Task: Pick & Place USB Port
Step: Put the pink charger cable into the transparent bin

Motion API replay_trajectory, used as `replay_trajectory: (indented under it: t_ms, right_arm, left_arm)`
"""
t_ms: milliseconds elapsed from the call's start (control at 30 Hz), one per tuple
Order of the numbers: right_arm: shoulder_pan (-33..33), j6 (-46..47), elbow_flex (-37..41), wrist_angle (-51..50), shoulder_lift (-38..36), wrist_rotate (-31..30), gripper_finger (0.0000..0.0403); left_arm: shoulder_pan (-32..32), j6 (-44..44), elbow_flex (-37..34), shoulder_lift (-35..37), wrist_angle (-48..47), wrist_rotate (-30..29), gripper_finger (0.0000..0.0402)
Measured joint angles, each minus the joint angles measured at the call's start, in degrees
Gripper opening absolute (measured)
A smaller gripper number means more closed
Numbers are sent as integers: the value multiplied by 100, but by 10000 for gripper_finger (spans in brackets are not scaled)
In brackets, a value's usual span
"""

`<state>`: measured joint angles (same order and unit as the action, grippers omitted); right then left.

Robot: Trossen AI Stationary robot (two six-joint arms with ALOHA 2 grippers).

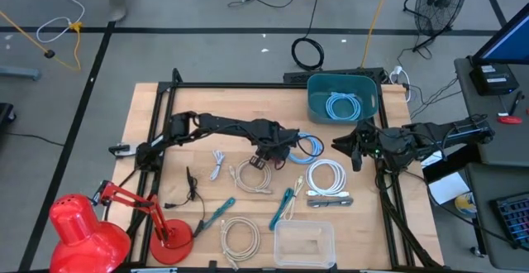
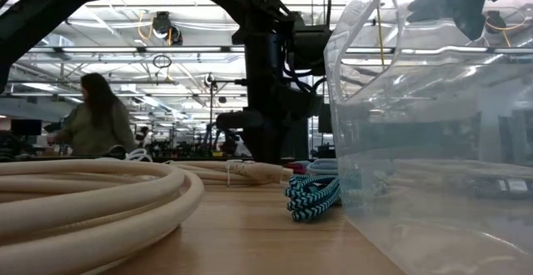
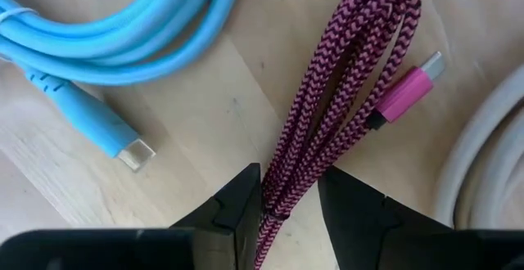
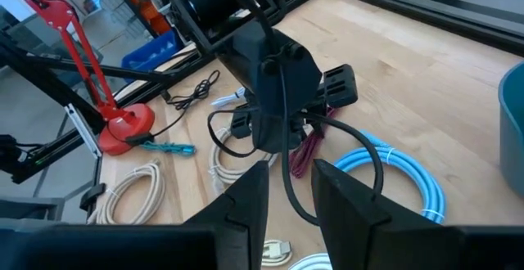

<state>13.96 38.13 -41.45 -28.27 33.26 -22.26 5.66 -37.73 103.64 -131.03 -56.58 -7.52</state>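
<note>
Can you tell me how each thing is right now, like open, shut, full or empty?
left gripper: part open around the pink braided cable, over the table's middle.
right gripper: empty, jaws a little apart, waiting by the right edge.
blue bin: open, holds one light blue coiled cable.
clear box: open, empty.
blue cable: coiled, lying loose on the table.

A: What's carrying it all?
B: A wooden table (image 1: 149,112) with a black frame.
A: And on it?
B: A teal bin (image 1: 316,106) far right, a clear tub (image 1: 304,245) near the front edge, a red lamp (image 1: 169,238) at the near left corner.
A: Cables?
B: A blue coil (image 1: 311,145) mid-table, a white coil (image 1: 326,176) right of centre, beige coils (image 1: 240,236) nearer, two teal cables (image 1: 281,208) between them.
</note>
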Motion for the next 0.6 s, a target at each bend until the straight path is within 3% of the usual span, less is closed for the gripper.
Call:
replay_trajectory:
  t_ms: [333, 600]
  right_arm:
    - [0, -17, 0, 22, 0, 0, 86]
    - [0, -21, 0, 20, 0, -4, 86]
  left_arm:
    - [14, 740, -198, 33, 33, 23, 121]
    - [10, 1251, -206, 25, -17, 41, 25]
